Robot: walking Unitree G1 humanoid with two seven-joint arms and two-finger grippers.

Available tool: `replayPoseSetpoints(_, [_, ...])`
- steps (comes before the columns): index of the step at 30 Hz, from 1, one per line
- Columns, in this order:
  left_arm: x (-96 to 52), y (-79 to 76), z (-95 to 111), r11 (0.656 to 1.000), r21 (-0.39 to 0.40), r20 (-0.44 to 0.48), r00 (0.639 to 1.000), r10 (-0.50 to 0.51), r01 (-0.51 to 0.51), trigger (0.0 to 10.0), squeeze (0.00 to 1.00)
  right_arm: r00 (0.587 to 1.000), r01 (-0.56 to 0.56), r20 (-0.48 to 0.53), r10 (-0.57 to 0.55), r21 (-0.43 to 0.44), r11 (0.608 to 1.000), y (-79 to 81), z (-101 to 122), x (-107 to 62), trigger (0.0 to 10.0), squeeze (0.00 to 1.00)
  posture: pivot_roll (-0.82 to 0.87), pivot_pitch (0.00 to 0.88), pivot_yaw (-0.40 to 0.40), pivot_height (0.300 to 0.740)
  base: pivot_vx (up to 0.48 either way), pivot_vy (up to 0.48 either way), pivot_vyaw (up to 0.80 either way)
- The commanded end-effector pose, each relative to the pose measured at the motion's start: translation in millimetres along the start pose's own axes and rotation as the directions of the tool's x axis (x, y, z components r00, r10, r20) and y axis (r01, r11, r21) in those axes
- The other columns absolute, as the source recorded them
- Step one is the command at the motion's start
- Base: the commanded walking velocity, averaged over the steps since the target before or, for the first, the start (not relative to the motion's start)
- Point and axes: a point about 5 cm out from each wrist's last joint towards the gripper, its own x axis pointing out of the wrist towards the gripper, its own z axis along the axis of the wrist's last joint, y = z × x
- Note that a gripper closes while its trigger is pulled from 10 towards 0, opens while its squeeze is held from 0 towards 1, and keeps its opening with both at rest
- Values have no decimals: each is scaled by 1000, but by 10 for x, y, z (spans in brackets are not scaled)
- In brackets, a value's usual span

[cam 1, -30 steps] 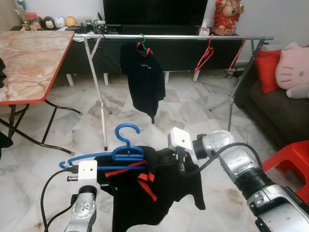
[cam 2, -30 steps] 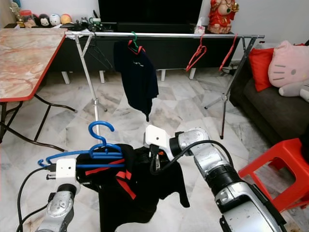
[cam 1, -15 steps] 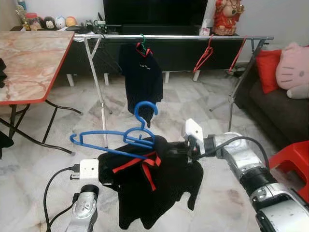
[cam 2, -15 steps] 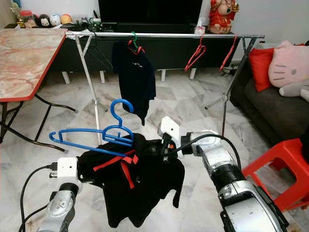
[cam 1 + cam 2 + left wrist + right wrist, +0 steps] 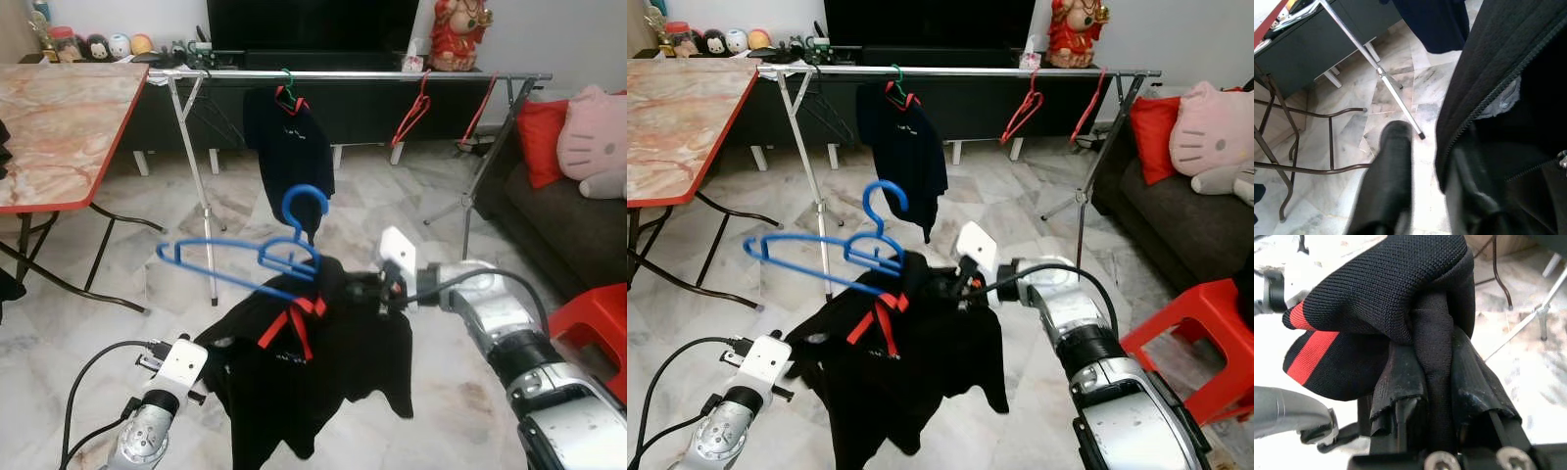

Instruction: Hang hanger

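A blue hanger [image 5: 287, 258] carries a black garment with red trim [image 5: 333, 352] and hangs tilted in mid-air, its hook [image 5: 308, 202] pointing up in front of the clothes rail [image 5: 353, 74]. My right gripper [image 5: 375, 291] is shut on a bunch of the garment's fabric [image 5: 1400, 298] just below the hanger. Low at the left, my left gripper [image 5: 208, 364] sits at the garment's edge. In the left wrist view its fingers [image 5: 1393, 171] stand apart with floor between them, and the garment [image 5: 1508, 73] lies against one side.
The rail holds a dark shirt on a green hanger [image 5: 289, 147] and two red hangers [image 5: 414, 108]. A marble table with a red edge [image 5: 59, 127] stands at the left. A sofa with cushions [image 5: 578, 206] and a red stool [image 5: 598, 323] are at the right.
The right gripper has lifted the garment and hanger higher and toward the rail, and the hanger now tilts. The left gripper has turned but stayed at about the same height.
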Motion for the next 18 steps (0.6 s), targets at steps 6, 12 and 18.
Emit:
replayPoseSetpoints(6, [-8, -21, 4, 999, 36, -1, 1000, 18, -18, 10000, 1000, 1000, 6, 29, -4, -63, 998, -43, 267, 41, 0, 0, -106, 0, -60, 740, 0, 0, 0])
replayPoseSetpoints(12, [67, -76, 144, 992, 66, 63, 993, 104, -108, 10000, 0, 992, -99, 63, 106, -106, 989, 114, 575, 419, 0, 0, -114, 0, -76, 740, 0, 0, 0])
replayPoseSetpoints(18, [73, -56, 174, 989, 70, 84, 988, 126, -132, 10000, 0, 989, -123, 76, 129, -86, 989, 190, 620, 565, 0, 0, -115, 0, -77, 740, 0, 0, 0])
